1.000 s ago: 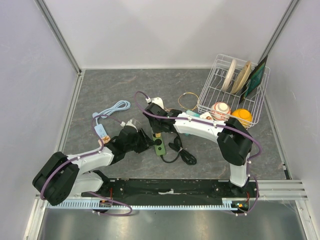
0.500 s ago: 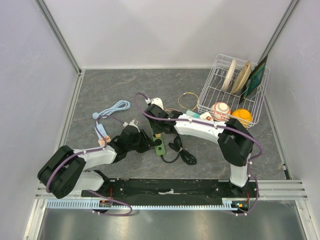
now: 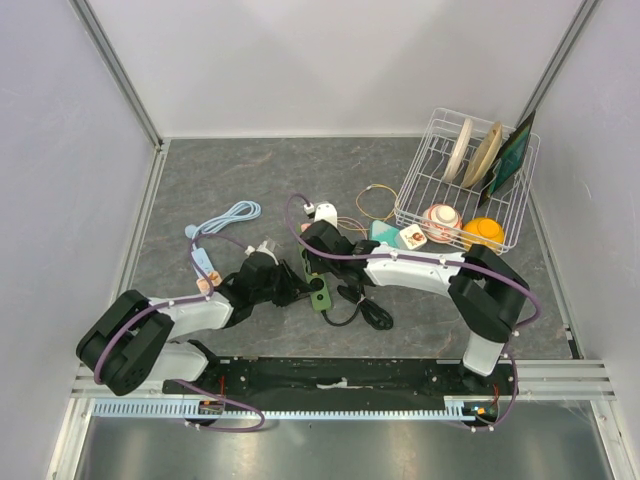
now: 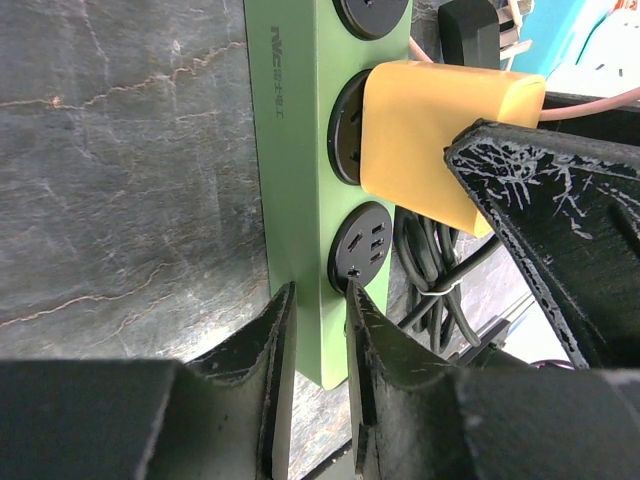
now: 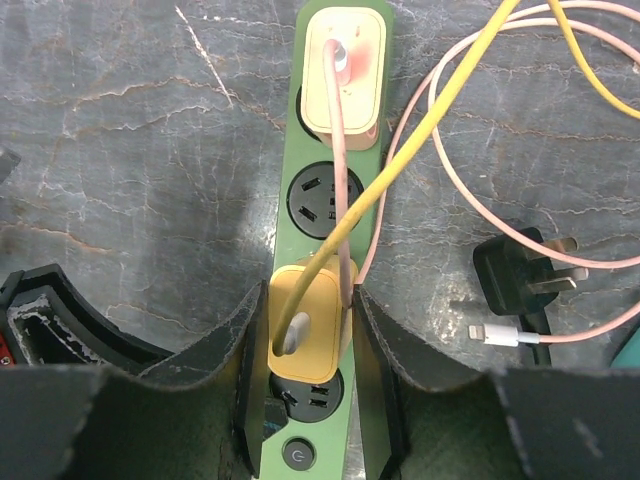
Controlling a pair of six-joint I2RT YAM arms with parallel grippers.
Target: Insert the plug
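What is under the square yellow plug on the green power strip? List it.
A round black socket of the green plastic power strip, about half its face showing beside the square yellow plug. Some of its holes show; the plug's pins are covered.

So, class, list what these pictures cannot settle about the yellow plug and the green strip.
- Right wrist: the yellow plug covers its own pins and socket, so how deep it sits is hidden.
- Left wrist: the far end of the green strip is cut off by the top edge.
- Top external: sockets too small; the plug lies under the right gripper.
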